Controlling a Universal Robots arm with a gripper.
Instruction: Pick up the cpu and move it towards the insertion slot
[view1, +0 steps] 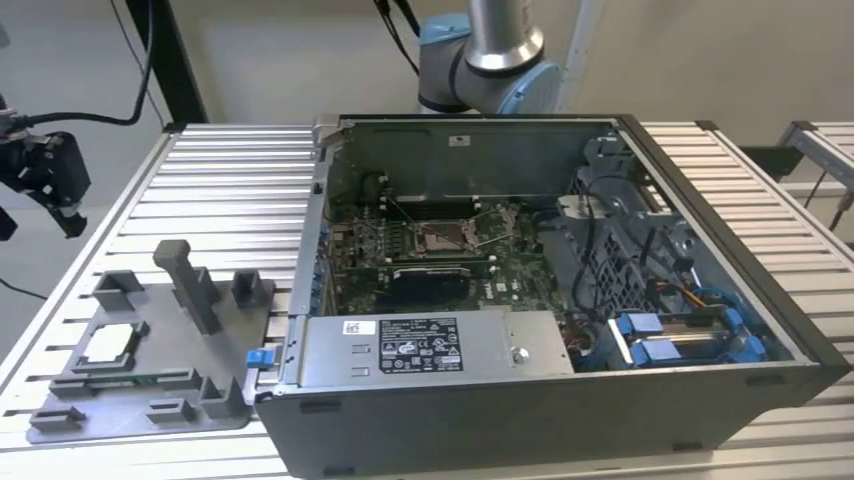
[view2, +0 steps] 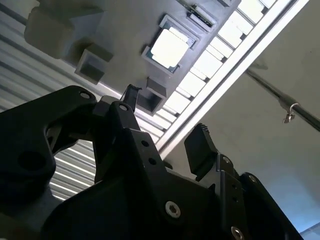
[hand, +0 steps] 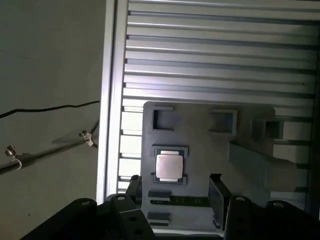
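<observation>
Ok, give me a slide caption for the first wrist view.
Open fingers hover clear of the cpu, which sits in a pocket of the grey tray.

Silvery-white cpu (hand: 169, 166), grey tray (hand: 200, 150), black tool (hand: 175, 178)

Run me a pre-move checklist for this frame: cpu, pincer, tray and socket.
1. The cpu lies flat in its pocket on the grey tray: ok.
2. The pincer is open with nothing between its fingers: ok.
3. The pincer is apart from the cpu and not touching it: ok.
4. The pincer is centred over the cpu: cannot tell. In the first wrist view the cpu sits between the two fingers' lines, but the exterior view shows the pincer well above the tray.
5. The insertion slot is uncovered, brownish centre exposed: ok.
6. The slot's pins are undamaged: cannot tell.
</observation>
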